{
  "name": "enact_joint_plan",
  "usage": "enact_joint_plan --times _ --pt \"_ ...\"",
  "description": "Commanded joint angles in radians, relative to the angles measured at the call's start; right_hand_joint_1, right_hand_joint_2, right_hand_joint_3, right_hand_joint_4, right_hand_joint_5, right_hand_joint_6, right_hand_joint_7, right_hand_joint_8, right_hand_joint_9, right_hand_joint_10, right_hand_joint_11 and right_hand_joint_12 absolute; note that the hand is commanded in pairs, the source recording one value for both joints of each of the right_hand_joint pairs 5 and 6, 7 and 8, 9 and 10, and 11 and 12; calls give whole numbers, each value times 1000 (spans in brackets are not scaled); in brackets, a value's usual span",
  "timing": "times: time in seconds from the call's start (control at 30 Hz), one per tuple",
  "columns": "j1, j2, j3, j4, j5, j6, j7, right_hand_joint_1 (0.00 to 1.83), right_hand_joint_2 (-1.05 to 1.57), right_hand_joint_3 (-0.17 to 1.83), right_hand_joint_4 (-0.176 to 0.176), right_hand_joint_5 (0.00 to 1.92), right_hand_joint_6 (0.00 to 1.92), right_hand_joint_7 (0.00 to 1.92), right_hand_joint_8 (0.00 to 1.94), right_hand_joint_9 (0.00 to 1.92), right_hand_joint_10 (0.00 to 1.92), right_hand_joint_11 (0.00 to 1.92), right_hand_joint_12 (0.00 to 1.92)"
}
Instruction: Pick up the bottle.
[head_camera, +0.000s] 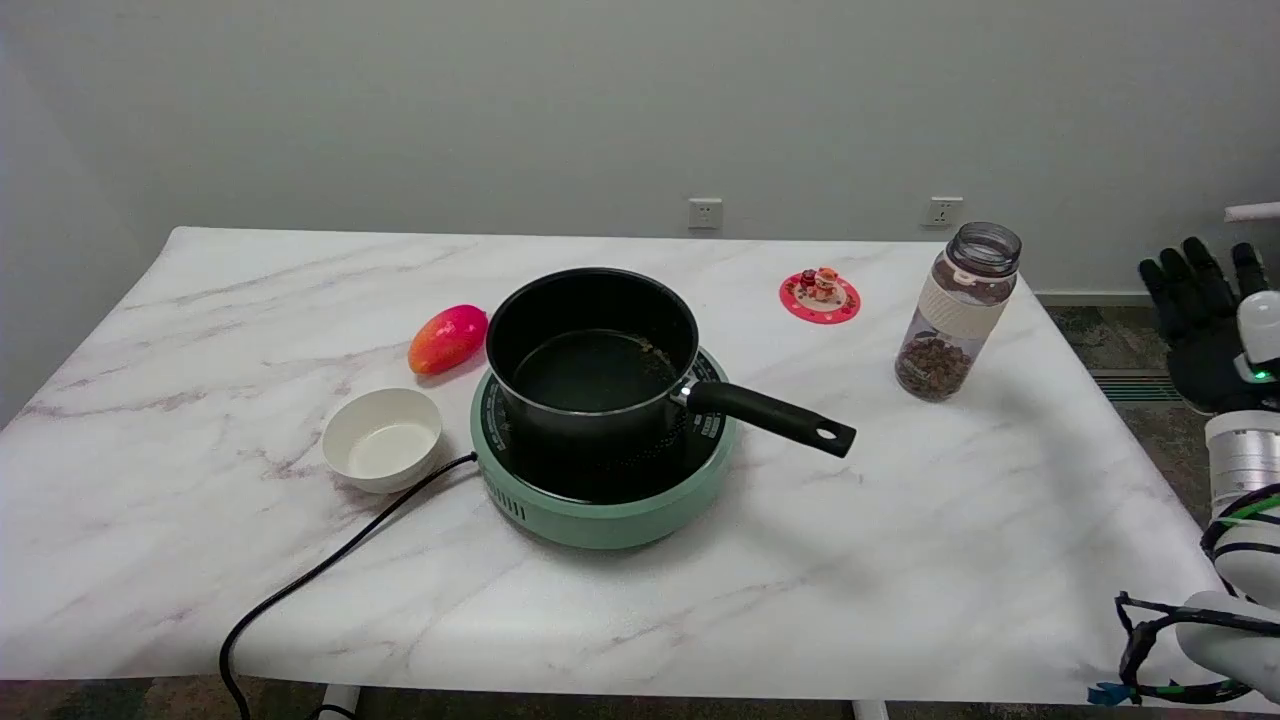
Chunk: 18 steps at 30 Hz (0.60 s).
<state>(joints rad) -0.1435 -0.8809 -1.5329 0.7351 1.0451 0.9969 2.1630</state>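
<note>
Beside the table, the right hand (1205, 335) hangs upright, fingers (1168, 285) released, apart from the bottle (957, 312).

Black pot (592, 360) on mint-green cooker (600, 500), white bowl (383, 438), pink-veined white marble table (200, 300).

The robot hand (1205, 335) is partly cut off by the right edge, its grip open.

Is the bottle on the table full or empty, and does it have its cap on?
Partly filled: the bottle stands upright with brown pieces only in its bottom part. No cap shows; its mouth looks open.
</note>
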Motion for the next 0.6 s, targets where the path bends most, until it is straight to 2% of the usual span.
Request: enact_joint_plan --times 0.03,0.3,0.6 --pt "78 56 89 -141 -359 -146 -290 1221 -699 1125 0 0 0 385 385 392 392 430 430" --pt "132 71 58 -129 -563 -168 -366 1227 -724 1056 0 33 33 404 404 404 404 429 429" --pt "234 73 -63 -161 -577 -175 -384 1237 -796 1077 0 76 76 405 405 391 391 404 404"
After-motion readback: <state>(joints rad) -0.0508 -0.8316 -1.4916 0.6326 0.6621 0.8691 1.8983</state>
